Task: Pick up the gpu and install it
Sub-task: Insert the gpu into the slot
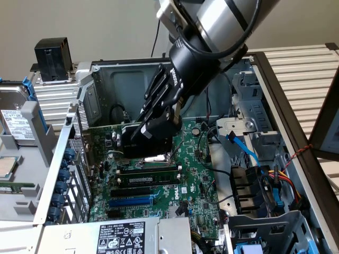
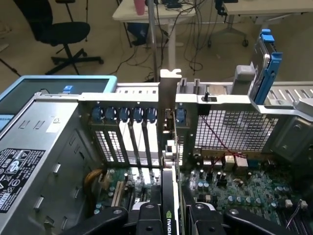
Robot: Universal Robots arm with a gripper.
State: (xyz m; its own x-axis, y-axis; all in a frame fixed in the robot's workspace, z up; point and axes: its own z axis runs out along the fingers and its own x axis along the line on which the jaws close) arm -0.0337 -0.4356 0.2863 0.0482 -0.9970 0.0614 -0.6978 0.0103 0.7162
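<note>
I am driving one gripper [image 1: 152,132]. Its black fingers [image 2: 146,220] are drawn in narrow and clamped on the single gpu [image 1: 139,147], one on each flat side of the card. The gpu hangs edge-down over the motherboard [image 1: 196,180], near that board's rear edge and close to the case [image 1: 106,69] wall with the slot openings.

In the wrist view its metal bracket [image 2: 170,93] stands upright against that wall, with the top tab above the rail. I count six blue clips [image 2: 123,114] along the rail, five on one side of the bracket and one on the other. On the card's upper edge I read a green NVIDIA logo [image 2: 168,215].

In the exterior view two long black RAM sticks [image 1: 148,173] lie just beside the gpu, toward the board's middle, followed by one blue slot [image 1: 132,201]. The power supply [image 1: 69,241], in the case corner nearest that camera, carries a large black label [image 1: 123,238] with print too fine for me to read. One hard drive [image 1: 16,100] with a printed label sits outside the case.
</note>
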